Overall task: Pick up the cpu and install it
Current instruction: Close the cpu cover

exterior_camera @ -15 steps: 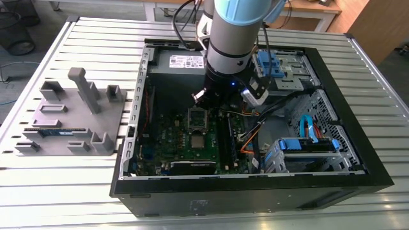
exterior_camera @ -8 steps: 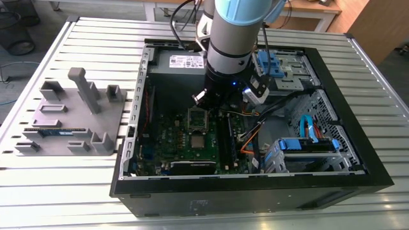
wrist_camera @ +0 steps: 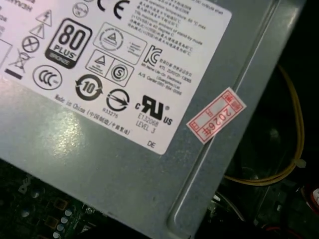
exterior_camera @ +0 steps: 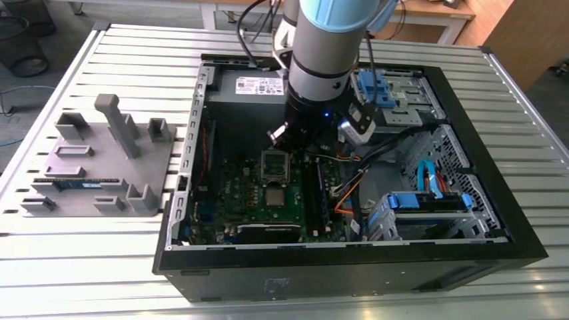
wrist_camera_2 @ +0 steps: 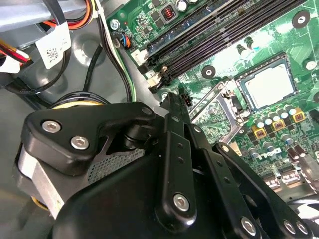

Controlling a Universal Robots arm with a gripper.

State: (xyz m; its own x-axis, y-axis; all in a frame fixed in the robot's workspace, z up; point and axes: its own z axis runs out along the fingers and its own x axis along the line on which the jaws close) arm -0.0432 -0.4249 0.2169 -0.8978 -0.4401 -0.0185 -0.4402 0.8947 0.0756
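Observation:
The cpu (exterior_camera: 276, 197) lies flat in the motherboard's socket, its silver top facing up, and it also appears in the second wrist view (wrist_camera_2: 270, 85). The silver socket frame (exterior_camera: 274, 165) (wrist_camera_2: 215, 105) stands swung up at the socket's far edge. My gripper (exterior_camera: 307, 148) hangs inside the open computer case, just beside the raised frame on the exterior view's right. In the second wrist view its black links converge to a single tip (wrist_camera_2: 173, 99), shut with nothing held. The tip sits close to the frame's hinge side, apart from the cpu.
The grey power supply (exterior_camera: 253, 85) (wrist_camera: 99, 164) lies close behind the arm. Black memory slots (wrist_camera_2: 214, 35) run beside the socket, and loose cables (wrist_camera_2: 94, 64) lie nearby. Blue drive bays (exterior_camera: 427, 200) fill the case's right. A grey fixture block (exterior_camera: 98, 167) holds a memory stick (exterior_camera: 76, 181).

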